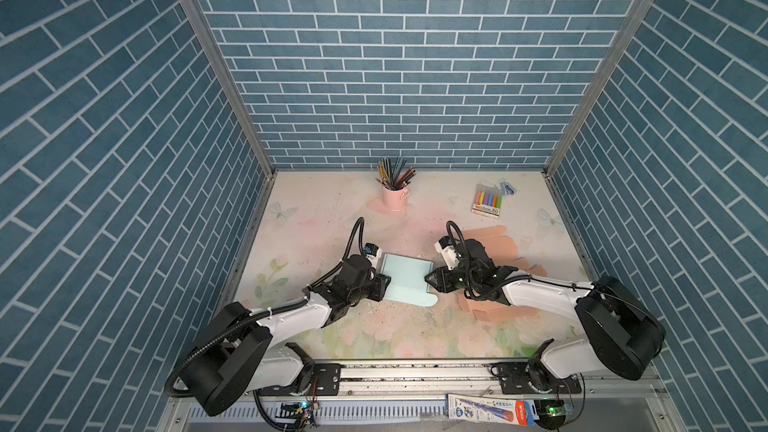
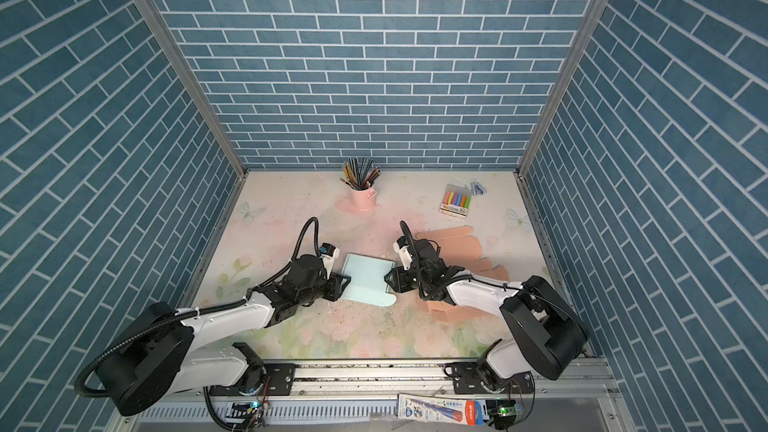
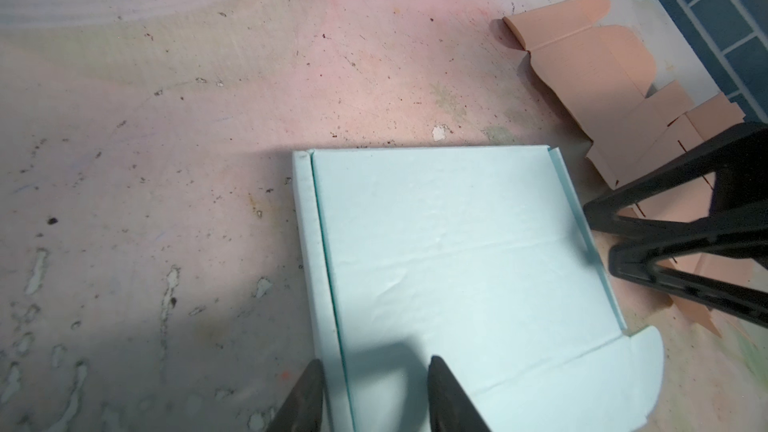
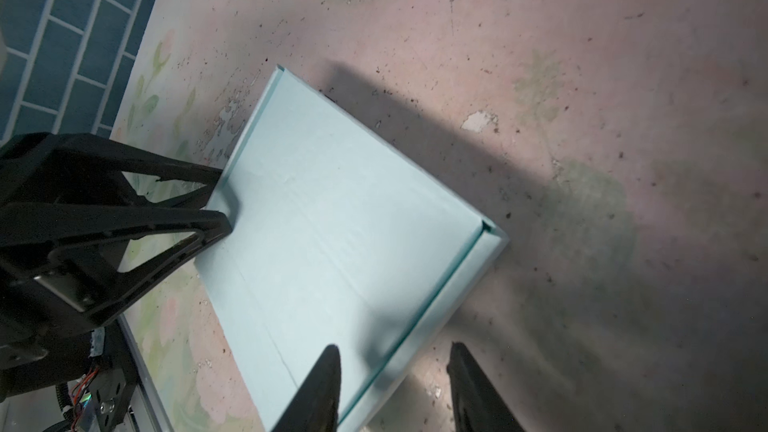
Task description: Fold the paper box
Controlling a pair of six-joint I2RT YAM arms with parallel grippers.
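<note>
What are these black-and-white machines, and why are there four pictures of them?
These are two robot arms fixed at the edge of a table. Two pictures look down from above; the two close-ups come from a camera on each arm's wrist. In the middle lies a pale blue paper box, partly folded. The left end effector and right end effector each straddle one raised side edge, jaws open, gripping nothing. Also on the table: a pink cup of pencils, a pack of coloured markers and flat peach cardboard.
</note>
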